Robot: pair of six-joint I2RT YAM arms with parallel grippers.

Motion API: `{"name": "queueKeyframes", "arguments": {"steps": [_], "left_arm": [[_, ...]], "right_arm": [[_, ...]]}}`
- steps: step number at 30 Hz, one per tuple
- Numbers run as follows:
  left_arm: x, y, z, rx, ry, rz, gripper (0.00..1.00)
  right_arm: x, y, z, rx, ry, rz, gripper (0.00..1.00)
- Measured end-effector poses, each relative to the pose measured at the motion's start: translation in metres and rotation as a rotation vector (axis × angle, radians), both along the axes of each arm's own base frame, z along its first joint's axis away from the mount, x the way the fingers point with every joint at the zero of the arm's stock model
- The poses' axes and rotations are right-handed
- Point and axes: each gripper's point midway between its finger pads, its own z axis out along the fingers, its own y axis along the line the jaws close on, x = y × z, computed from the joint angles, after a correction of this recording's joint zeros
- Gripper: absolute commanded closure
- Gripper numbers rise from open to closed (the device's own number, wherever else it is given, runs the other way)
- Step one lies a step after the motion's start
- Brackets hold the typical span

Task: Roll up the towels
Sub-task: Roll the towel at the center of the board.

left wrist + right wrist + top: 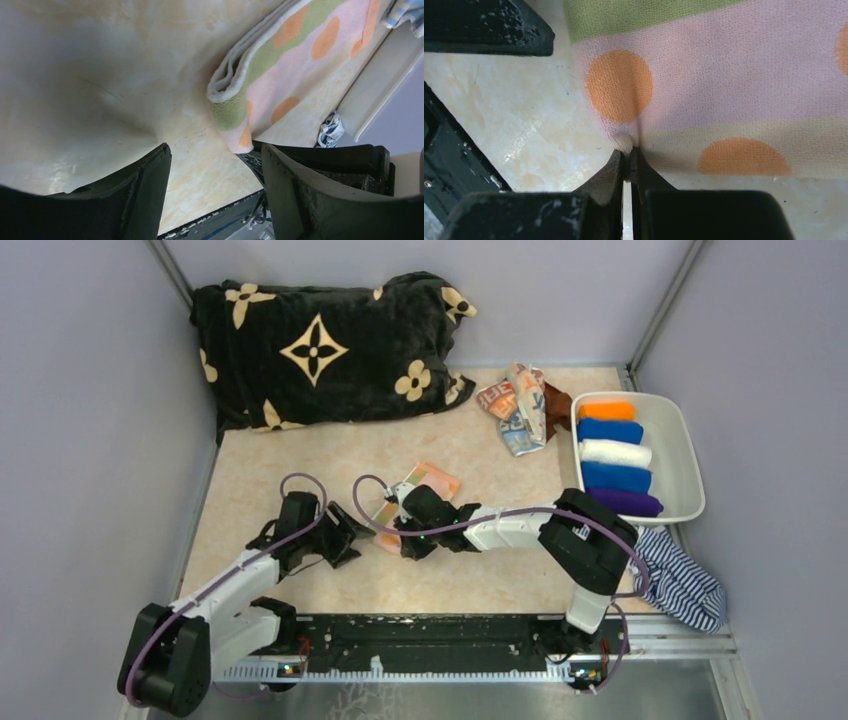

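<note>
A folded orange-peach towel (428,483) with orange dots and green stripes lies mid-table. My right gripper (392,532) is shut on its near corner, and the right wrist view shows the cloth (704,75) pinched at the tips of that gripper (629,152). My left gripper (350,537) is just left of that corner. It is open (215,165) over bare table, with the towel's folded edge (235,80) ahead of it and untouched. A pale blue-white printed towel (520,405) and a brown one (557,400) lie crumpled at the back.
A white tray (685,455) at the right holds several rolled towels: orange (607,411), blue, white and purple. A navy-and-white striped cloth (682,582) hangs over the table's front right corner. A black flowered blanket (320,345) fills the back left.
</note>
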Motion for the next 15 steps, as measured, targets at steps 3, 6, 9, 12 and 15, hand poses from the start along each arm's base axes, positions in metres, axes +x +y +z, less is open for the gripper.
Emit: {"name": "queueKeyframes", "arguments": {"steps": [3,6,9,12,15], "left_arm": [[0.0,-0.01,-0.001,-0.025,0.012,-0.006,0.32],[0.001,-0.018,-0.006,-0.036,0.031,-0.008,0.38],[0.003,-0.024,-0.015,-0.032,0.058,-0.001,0.45],[0.01,-0.027,-0.018,-0.03,0.068,0.013,0.57],[0.016,-0.025,-0.022,-0.014,0.067,0.038,0.69]], "right_arm": [[-0.003,0.002,0.0,0.033,0.04,-0.014,1.0],[-0.006,0.005,0.002,0.054,0.059,-0.014,1.0],[-0.007,0.008,0.004,0.069,0.069,-0.015,1.0],[-0.008,0.01,0.005,0.079,0.074,-0.015,1.0],[-0.009,0.01,0.005,0.083,0.079,-0.011,1.0]]}}
